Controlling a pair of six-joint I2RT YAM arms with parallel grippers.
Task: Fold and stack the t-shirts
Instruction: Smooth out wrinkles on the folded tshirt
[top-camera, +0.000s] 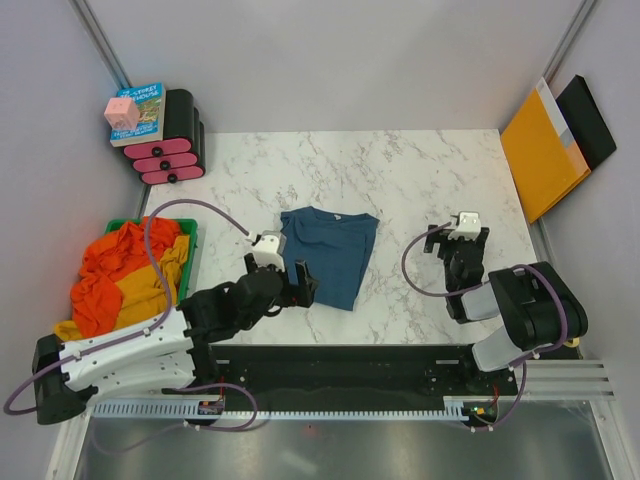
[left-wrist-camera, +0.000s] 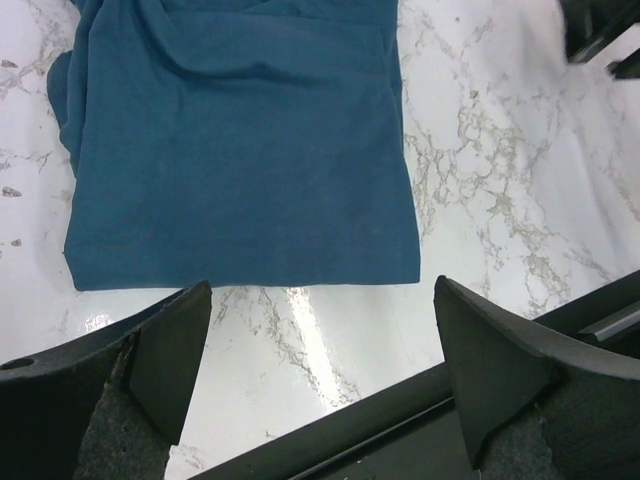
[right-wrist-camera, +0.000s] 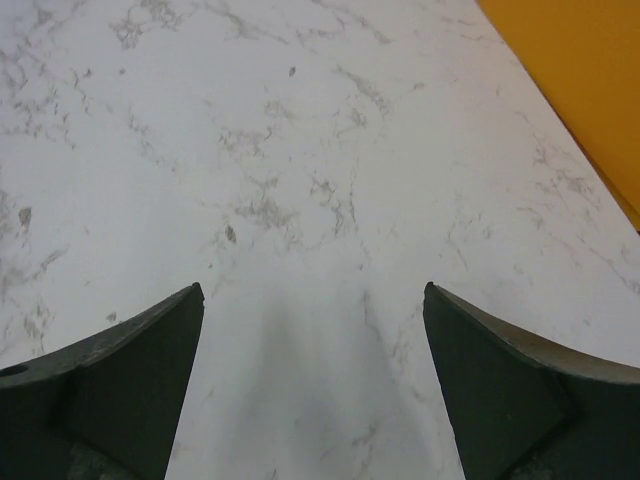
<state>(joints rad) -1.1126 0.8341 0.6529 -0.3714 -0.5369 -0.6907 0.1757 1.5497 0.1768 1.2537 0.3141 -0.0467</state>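
Just ahead of the left gripper (left-wrist-camera: 320, 290), jaws wide apart, teal t-shirt (top-camera: 330, 255) lies folded flat on marble bench (top-camera: 420, 185), orange and yellow t-shirts (top-camera: 125, 275) heaped in green bin (top-camera: 191, 236) well to the left of it, right gripper (right-wrist-camera: 312, 295) jaws likewise apart over bench.

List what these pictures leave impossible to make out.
- Top view: how many shirts make up the orange and yellow heap in the green bin; they are bunched together.
- Left wrist view: the teal t-shirt, far end cut off by the top edge.
- Top view: the book, title too small, partly under a pink cube.
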